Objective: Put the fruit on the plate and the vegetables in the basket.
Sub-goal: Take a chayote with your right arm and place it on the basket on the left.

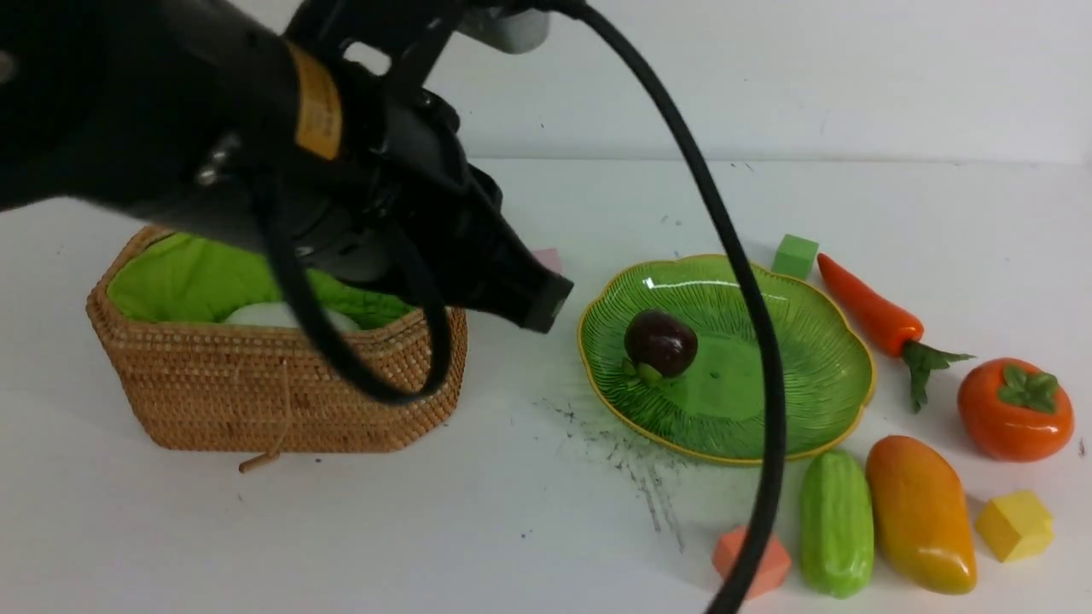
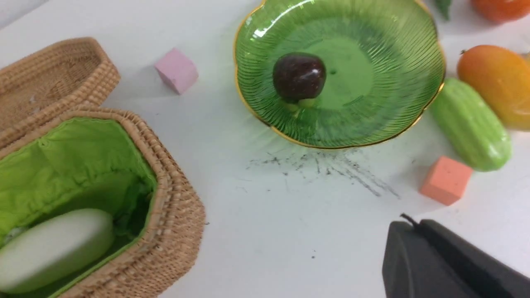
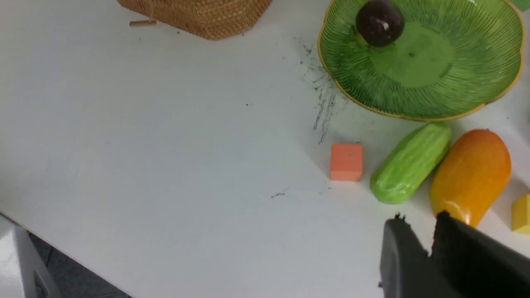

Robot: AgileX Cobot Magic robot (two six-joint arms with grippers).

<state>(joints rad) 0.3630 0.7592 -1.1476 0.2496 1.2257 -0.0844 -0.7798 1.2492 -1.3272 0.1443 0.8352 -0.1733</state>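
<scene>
A white radish (image 2: 54, 248) lay in the green-lined wicker basket (image 1: 281, 392); a glossy purple mangosteen (image 1: 660, 343) sat on the ribbed green plate (image 1: 802, 401). The left gripper (image 1: 546, 307) hung closed, empty, between them; the right gripper (image 3: 430, 244) held nothing, jaws barely apart.

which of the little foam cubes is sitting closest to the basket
The pink cube, lying between the open basket and the plate. The green, orange and yellow cubes all lie around the plate's other sides.
</scene>
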